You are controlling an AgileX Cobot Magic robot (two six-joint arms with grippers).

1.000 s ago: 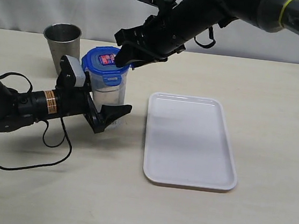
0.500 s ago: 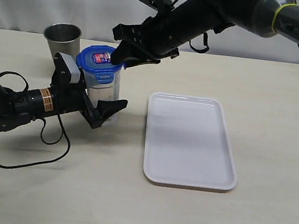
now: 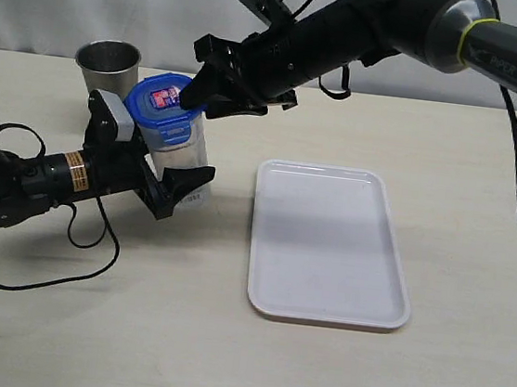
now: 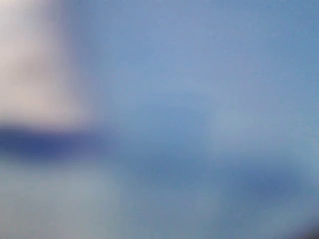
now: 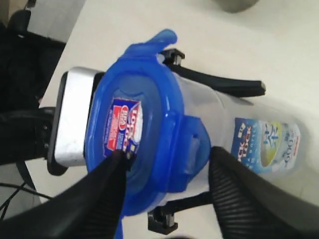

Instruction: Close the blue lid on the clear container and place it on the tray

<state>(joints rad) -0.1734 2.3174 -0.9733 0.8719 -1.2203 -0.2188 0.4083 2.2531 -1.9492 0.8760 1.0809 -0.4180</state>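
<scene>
My right gripper [image 5: 167, 154] stands wide over the blue lid [image 5: 144, 129], with one fingertip [image 5: 117, 159] on its red-blue sticker and the other past a side flap. The lid sits on the clear container [image 3: 184, 152], one flap jutting outward. My left gripper [image 3: 171, 182] clamps the container's lower body and holds it tilted; that wrist camera gives only blue blur. I cannot tell what the container holds. The grey cup [image 3: 109, 66] stands at its 10 o'clock. The tray [image 3: 327, 248] lies at 4 o'clock, apart.

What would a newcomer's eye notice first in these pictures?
The blue lid sits on the clear container, left of centre, where both arms meet: the left gripper holds the container, the right gripper sets its jaws astride the lid's edge. The tray lies to its right.
</scene>
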